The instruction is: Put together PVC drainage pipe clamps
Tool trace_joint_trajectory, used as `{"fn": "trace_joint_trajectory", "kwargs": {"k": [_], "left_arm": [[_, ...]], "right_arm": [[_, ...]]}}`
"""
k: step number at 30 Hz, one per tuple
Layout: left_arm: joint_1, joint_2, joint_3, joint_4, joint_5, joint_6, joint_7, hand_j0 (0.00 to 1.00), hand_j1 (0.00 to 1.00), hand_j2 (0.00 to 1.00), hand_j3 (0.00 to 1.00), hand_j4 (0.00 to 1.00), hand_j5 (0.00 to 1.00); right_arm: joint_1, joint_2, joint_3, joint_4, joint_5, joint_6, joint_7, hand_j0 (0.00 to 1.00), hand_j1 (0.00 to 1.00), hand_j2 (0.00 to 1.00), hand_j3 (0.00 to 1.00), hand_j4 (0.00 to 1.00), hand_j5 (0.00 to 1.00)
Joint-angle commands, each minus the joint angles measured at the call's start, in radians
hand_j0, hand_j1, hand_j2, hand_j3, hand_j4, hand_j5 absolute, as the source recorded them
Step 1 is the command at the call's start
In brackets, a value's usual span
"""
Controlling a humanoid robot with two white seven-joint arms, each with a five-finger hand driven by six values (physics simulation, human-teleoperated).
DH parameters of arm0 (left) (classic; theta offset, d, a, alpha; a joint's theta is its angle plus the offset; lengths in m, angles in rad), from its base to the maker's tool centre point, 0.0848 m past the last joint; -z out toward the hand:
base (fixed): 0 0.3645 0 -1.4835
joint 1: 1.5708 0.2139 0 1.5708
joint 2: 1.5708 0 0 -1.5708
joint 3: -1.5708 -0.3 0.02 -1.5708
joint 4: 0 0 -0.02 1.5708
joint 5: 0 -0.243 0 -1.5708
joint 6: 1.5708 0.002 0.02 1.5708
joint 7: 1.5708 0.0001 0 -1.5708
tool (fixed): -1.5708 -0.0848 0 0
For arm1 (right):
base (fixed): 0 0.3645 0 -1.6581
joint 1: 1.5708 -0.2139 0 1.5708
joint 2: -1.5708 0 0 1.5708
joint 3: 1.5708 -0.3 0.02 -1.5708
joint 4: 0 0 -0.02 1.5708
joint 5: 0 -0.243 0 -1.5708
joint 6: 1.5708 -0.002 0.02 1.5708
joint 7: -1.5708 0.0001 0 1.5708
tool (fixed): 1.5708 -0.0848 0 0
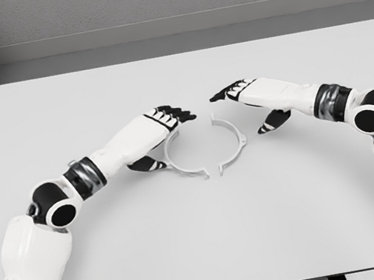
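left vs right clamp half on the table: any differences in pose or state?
The left clamp half bows toward the left with the left hand over its top end; the right clamp half bows toward the right, the right hand just above it. Their ends face each other across a gap, unjoined. Both are white half-rings lying flat on the table.

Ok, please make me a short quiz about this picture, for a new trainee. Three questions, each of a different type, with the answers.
1. True or false: the two clamp halves, left clamp half and right clamp half, are already joined into a closed ring.
2. Which hand is nearest the right clamp half? A) left hand B) right hand
3. Fill in: both halves lie on the white ____.

Key
1. False: gaps show between their ends.
2. B.
3. table.
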Motion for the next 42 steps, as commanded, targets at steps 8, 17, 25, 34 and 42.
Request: {"fn": "trace_joint_trajectory", "kwargs": {"k": [8, 17, 25, 34, 42], "left_arm": [[-0.002, 0.000, 0.004, 0.002, 0.007, 0.002, 0.000, 1.00, 1.00, 1.00, 1.00, 1.00, 1.00], [-0.037, 0.005, 0.007, 0.040, 0.007, 0.002, 0.000, 1.00, 1.00, 1.00, 1.00, 1.00, 1.00], [-0.086, 0.003, -0.002, 0.097, 0.005, 0.002, 0.000, 1.00, 1.00, 1.00, 1.00, 1.00, 1.00], [-0.086, -0.007, -0.007, 0.096, 0.001, 0.002, 0.000, 1.00, 1.00, 1.00, 1.00, 1.00, 1.00], [-0.087, -0.018, -0.008, 0.114, -0.001, 0.002, 0.000, 1.00, 1.00, 1.00, 1.00, 1.00, 1.00]], "right_arm": [[0.012, -0.028, -0.002, -0.015, -0.020, -0.005, 0.000, 1.00, 1.00, 1.00, 1.00, 1.00, 1.00], [0.012, -0.038, -0.002, -0.016, -0.020, -0.004, 0.000, 1.00, 1.00, 1.00, 1.00, 1.00, 1.00], [0.002, -0.035, -0.002, -0.007, -0.020, 0.004, 0.000, 1.00, 1.00, 1.00, 1.00, 1.00, 1.00], [-0.031, 0.002, -0.023, 0.074, -0.020, 0.035, 0.000, 1.00, 1.00, 1.00, 1.00, 1.00, 1.00], [-0.049, 0.032, -0.025, 0.111, -0.021, 0.056, 0.000, 1.00, 1.00, 1.00, 1.00, 1.00, 1.00]]}}
